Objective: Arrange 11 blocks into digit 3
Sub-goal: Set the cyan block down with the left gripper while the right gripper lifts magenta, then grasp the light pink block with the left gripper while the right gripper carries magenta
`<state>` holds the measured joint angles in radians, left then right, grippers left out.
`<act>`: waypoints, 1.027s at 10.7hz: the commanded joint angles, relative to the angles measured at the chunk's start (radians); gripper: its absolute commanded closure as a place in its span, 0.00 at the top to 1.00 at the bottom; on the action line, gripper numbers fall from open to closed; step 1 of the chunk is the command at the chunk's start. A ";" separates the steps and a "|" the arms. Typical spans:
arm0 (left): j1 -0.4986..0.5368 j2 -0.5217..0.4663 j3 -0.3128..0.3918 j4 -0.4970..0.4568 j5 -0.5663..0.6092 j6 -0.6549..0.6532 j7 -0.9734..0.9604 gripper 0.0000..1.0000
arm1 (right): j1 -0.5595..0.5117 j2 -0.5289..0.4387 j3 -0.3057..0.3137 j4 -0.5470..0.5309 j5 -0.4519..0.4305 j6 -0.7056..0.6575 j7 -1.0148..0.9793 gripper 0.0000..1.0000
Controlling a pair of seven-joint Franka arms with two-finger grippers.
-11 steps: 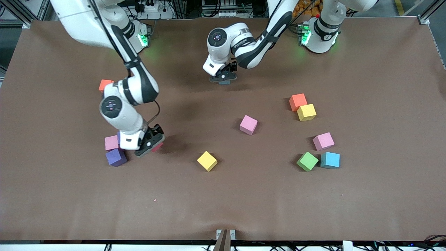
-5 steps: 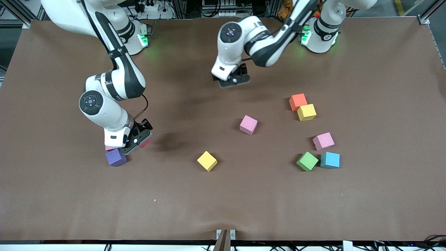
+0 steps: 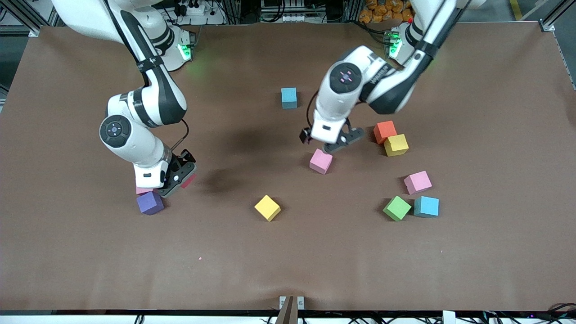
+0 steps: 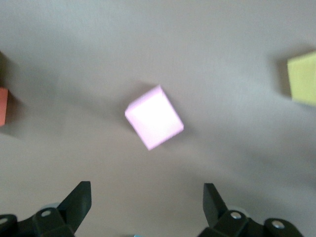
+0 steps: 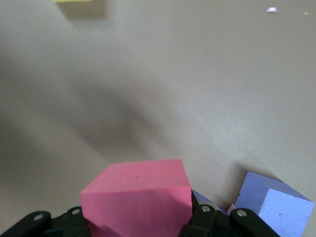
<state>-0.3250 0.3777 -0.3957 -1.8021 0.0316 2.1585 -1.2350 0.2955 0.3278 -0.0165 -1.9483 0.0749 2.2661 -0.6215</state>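
Note:
My right gripper [image 3: 178, 179] is shut on a red block [image 3: 189, 181] well above the table, beside a purple block [image 3: 150, 203] and a pink block [image 3: 143, 191] that the hand mostly hides. In the right wrist view the red block [image 5: 136, 197] fills the jaws, with the purple block [image 5: 274, 205] alongside. My left gripper [image 3: 330, 143] hangs open and empty over the table, close to a lone pink block [image 3: 321, 161]. That pink block [image 4: 154, 117] lies ahead of the left gripper [image 4: 147, 197]. A teal block [image 3: 289, 97] sits alone nearer the robots. No digit 3 is in view.
Toward the left arm's end lie an orange block [image 3: 384, 131] touching a yellow block [image 3: 396, 145], then a pink block [image 3: 417, 182], a green block [image 3: 397, 208] and a teal-blue block [image 3: 426, 206]. Another yellow block [image 3: 267, 207] sits mid-table.
The left gripper has let go of the teal block, risen and swung over to the lone pink block. The right gripper has lifted the red block a little higher beside the purple and pink blocks.

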 commanded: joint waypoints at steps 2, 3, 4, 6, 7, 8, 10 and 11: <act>0.001 0.143 0.069 0.212 0.013 -0.113 -0.009 1.00 | 0.045 -0.076 0.052 -0.026 0.010 -0.048 -0.140 0.36; -0.003 0.195 0.096 0.263 0.019 -0.124 -0.008 1.00 | 0.089 -0.075 0.052 -0.038 0.008 -0.039 -0.191 0.36; -0.003 0.245 0.106 0.291 0.059 -0.124 -0.009 1.00 | 0.137 -0.069 0.065 -0.043 0.008 -0.028 -0.192 0.36; -0.019 0.299 0.107 0.340 0.074 -0.124 -0.018 1.00 | 0.131 -0.075 0.177 -0.075 -0.006 -0.017 -0.192 0.35; -0.022 0.302 0.107 0.342 0.074 -0.124 -0.040 1.00 | 0.117 -0.088 0.244 -0.127 -0.044 0.019 -0.190 0.34; -0.035 0.303 0.106 0.342 0.071 -0.124 -0.049 1.00 | 0.091 -0.108 0.321 -0.206 -0.058 0.086 -0.184 0.35; -0.058 0.323 0.106 0.339 0.074 -0.124 -0.148 1.00 | 0.056 -0.133 0.430 -0.340 -0.058 0.221 -0.182 0.35; -0.057 0.320 0.106 0.333 0.076 -0.124 -0.196 1.00 | 0.057 -0.131 0.453 -0.365 -0.058 0.239 -0.173 0.35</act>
<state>-0.3734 0.6869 -0.2947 -1.4915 0.0814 2.0577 -1.3591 0.3938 0.2538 0.3804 -2.2193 0.0322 2.4624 -0.7880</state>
